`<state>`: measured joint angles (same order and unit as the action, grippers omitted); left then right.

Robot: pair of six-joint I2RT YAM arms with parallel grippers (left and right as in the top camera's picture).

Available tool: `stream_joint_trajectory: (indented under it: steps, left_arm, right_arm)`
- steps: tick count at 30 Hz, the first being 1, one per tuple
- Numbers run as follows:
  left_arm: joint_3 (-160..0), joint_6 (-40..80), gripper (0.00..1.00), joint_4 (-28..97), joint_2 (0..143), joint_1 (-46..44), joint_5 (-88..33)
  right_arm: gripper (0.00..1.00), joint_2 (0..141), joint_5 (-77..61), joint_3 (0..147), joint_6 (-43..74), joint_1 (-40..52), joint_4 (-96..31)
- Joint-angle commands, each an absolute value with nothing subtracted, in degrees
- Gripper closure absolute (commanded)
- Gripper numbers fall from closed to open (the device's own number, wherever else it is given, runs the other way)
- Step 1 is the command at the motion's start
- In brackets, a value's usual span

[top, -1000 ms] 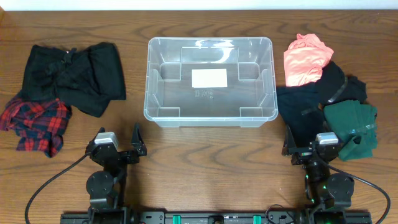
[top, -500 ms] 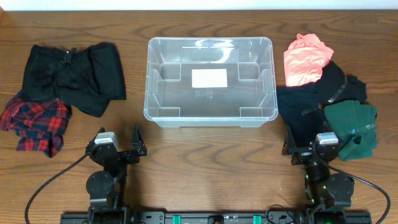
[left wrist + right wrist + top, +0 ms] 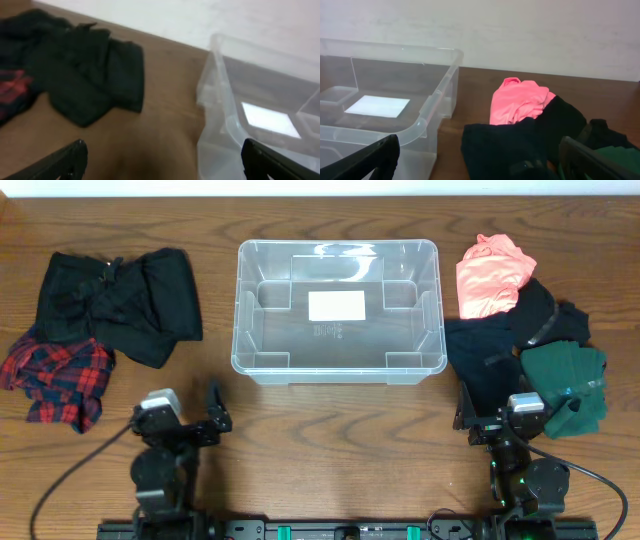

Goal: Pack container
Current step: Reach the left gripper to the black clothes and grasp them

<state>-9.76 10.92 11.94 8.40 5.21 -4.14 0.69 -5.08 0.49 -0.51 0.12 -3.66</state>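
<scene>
The clear plastic container (image 3: 338, 246) stands empty at the table's middle back, a white label on its base. My left gripper (image 3: 182, 413) hovers open in front of its left corner, nothing between the fingers. In the left wrist view the container's wall (image 3: 220, 100) is at the right and a black garment (image 3: 80, 75) at the left. My right gripper (image 3: 505, 415) is open at the near edge of a clothes pile. The right wrist view shows the container's rim (image 3: 420, 125) at the left and a black garment (image 3: 510, 145) between the open fingers, untouched.
Left pile: a black garment (image 3: 120, 300) over a red plaid one (image 3: 55, 375). Right pile: a pink garment (image 3: 490, 270), black clothes (image 3: 495, 350) and a dark green one (image 3: 565, 380). Bare wood lies in front of the container. A white wall stands behind the table.
My left gripper has shifted a little to the left and turned slightly. The right arm, the container and the clothes have not moved.
</scene>
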Motion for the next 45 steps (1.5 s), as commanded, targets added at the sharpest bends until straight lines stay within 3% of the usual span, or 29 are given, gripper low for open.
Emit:
stream_joint_trajectory:
  steps: [1,11,15,25,37,45]
  left_arm:
    - [-22.1,9.9,0.02,16.5,16.6,8.2,-4.3]
    - [-59.6,-5.2,0.02,44.2,57.3,12.2,-7.6]
    - [-69.7,-6.0,0.02,48.4,71.6,12.2,-8.8]
    - [-72.7,-5.8,0.02,39.4,89.4,12.2,-8.8]
    - [-72.7,-17.4,0.02,29.0,99.2,12.1,-0.9]
    - [-72.7,-17.6,0.02,22.9,104.3,11.6,0.7]
  right_arm:
    - [0.01,0.5,-4.5,0.3,-0.1,-0.3,-3.9]
    - [0.01,0.5,-4.5,0.3,-0.1,-0.3,-3.9]
    - [0.01,0.5,-4.5,0.3,-0.1,-0.3,-3.9]
    - [0.01,0.5,-4.5,0.3,-0.1,-0.3,-3.9]
    - [0.01,0.5,-4.5,0.3,-0.1,-0.3,-3.9]
    - [0.01,0.5,-4.5,0.3,-0.1,-0.3,-3.9]
